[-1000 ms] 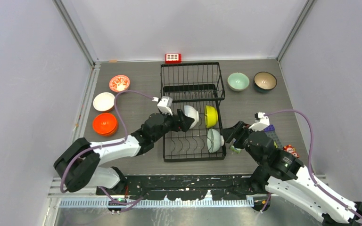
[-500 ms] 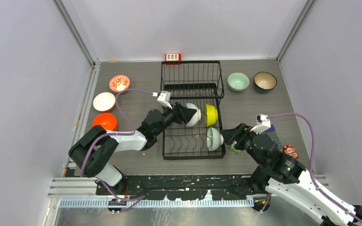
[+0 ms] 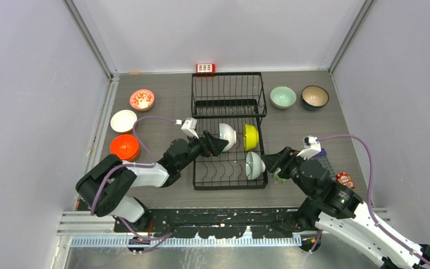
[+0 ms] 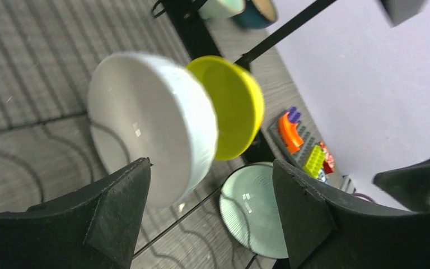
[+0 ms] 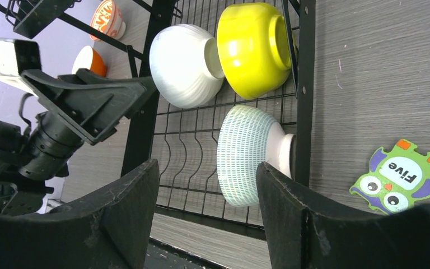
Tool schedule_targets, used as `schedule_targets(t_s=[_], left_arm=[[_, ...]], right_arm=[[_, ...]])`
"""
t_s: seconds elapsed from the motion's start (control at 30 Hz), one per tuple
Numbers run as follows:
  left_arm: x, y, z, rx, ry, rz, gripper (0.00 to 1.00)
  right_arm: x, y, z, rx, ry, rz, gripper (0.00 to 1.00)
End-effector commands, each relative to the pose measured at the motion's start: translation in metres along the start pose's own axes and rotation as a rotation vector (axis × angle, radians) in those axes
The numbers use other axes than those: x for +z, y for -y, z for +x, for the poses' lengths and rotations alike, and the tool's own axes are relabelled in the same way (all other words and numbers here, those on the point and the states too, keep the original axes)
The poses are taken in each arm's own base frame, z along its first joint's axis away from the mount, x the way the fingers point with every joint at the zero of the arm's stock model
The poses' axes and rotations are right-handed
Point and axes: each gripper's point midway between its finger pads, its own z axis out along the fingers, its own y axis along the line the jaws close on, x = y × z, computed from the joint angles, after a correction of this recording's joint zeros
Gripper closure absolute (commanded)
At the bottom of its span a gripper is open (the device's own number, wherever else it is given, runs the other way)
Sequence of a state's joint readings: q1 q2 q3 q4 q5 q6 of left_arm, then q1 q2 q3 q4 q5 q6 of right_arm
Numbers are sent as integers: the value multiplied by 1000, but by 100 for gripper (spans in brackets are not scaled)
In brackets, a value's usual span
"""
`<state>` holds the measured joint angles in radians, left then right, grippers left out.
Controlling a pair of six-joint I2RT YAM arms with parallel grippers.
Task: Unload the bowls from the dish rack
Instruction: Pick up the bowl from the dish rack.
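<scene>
On the grey bench point(image 3: 291, 120) my left claw point(image 3: 215, 144) gapes empty, the white bowl point(image 3: 228, 136) standing on edge in the dish rack point(image 3: 229, 186) dead ahead.

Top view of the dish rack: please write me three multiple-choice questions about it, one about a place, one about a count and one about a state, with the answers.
1. Where is the orange bowl?
A. on the table, left of the rack
B. inside the rack
C. right of the rack

2. How many bowls stand in the rack?
A. one
B. three
C. six

3. How is the left pincer?
A. shut, empty
B. shut on the orange bowl
C. open

Answers:
1 A, it sits on the table off the rack's left side.
2 B, a white bowl, a yellow bowl and a ribbed pale bowl stand between the wires.
3 C, its fingers stand wide apart, with the white bowl just ahead of them.
</scene>
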<state>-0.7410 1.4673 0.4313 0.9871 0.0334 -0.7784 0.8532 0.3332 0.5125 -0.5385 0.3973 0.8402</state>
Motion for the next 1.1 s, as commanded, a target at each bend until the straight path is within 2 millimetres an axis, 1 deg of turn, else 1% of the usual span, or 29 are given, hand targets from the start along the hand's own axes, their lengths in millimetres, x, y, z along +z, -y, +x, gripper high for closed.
schedule_targets(t_s=[0.0, 0.1, 0.17, 0.3, 0.33, 0.43, 0.57, 0.63, 0.8, 1.07], left_arm=[[-9, -18, 1, -35, 19, -90, 18], [-10, -25, 3, -42, 27, -118, 18], [-8, -27, 4, -40, 28, -115, 19], [3, -13, 2, -38, 40, -35, 23], [6, -9, 0, -40, 46, -14, 24], [11, -1, 5, -54, 32, 45, 29], [15, -2, 12, -79, 24, 65, 38], [14, -2, 12, -87, 39, 75, 42], [14, 7, 8, -77, 55, 127, 56], [10, 25, -1, -51, 80, 218, 92]], right_arm=[[0, -7, -7, 8, 29, -33, 32], [0, -7, -6, 7, 28, -34, 32], [0, -7, -6, 8, 27, -36, 32], [-1, -7, -5, 9, 27, -43, 32], [-2, -7, -5, 10, 27, -45, 32], [-3, -6, -5, 11, 27, -43, 32], [-5, -4, -6, 9, 29, -39, 32], [-5, -3, -5, 9, 26, -38, 32], [-4, -3, -3, 8, 20, -40, 32], [-3, -4, -1, 6, 16, -45, 32]])
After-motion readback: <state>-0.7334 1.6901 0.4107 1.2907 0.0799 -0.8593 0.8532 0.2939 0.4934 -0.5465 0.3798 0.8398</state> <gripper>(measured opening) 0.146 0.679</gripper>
